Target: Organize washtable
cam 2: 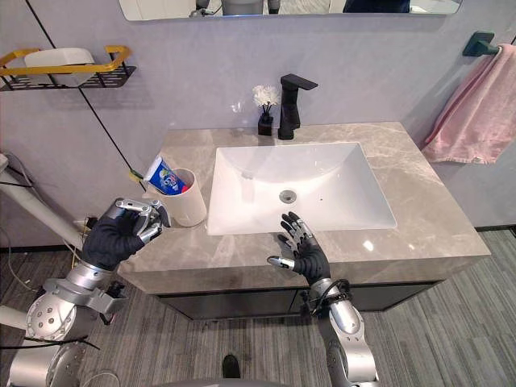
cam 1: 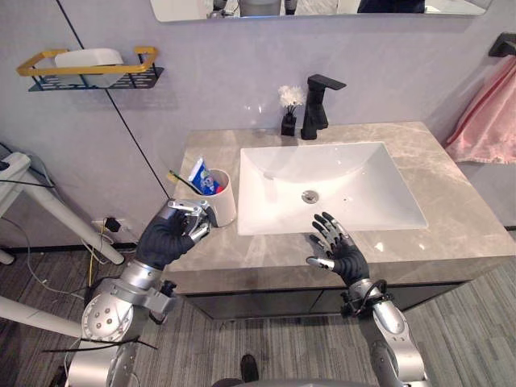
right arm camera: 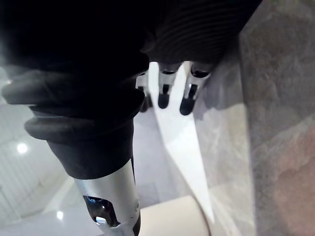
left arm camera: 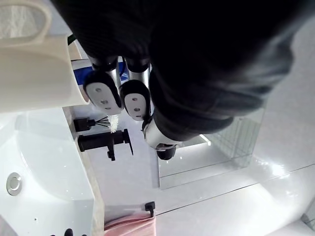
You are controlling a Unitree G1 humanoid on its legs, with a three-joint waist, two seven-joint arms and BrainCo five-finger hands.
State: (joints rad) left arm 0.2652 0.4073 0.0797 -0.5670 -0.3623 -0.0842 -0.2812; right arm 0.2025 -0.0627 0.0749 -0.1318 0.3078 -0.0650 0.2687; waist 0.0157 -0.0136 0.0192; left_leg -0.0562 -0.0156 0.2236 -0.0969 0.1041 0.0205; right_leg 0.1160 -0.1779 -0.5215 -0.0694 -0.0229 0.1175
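Grey marbled countertop [cam 1: 451, 218] set against a pale wall, with a white sink [cam 1: 355, 189], black faucet [cam 1: 316, 109] and small flower vase [cam 1: 289, 113]. Striped grey floor [cam 1: 468, 322] below.

White cup [cam 1: 226, 208] stands at the sink's left rim and holds a toothpaste tube [cam 1: 203, 177] and toothbrush [cam 1: 181, 181]. Tube print is too small to read.

Left hand [cam 1: 171, 234] sits just beside the cup, fingers curled, nothing seen in them. Right hand [cam 1: 343, 256] is over the front edge, fingers spread.

Right eye view takes in the pink towel [cam 2: 468, 105] on its black hook [cam 2: 482, 42].
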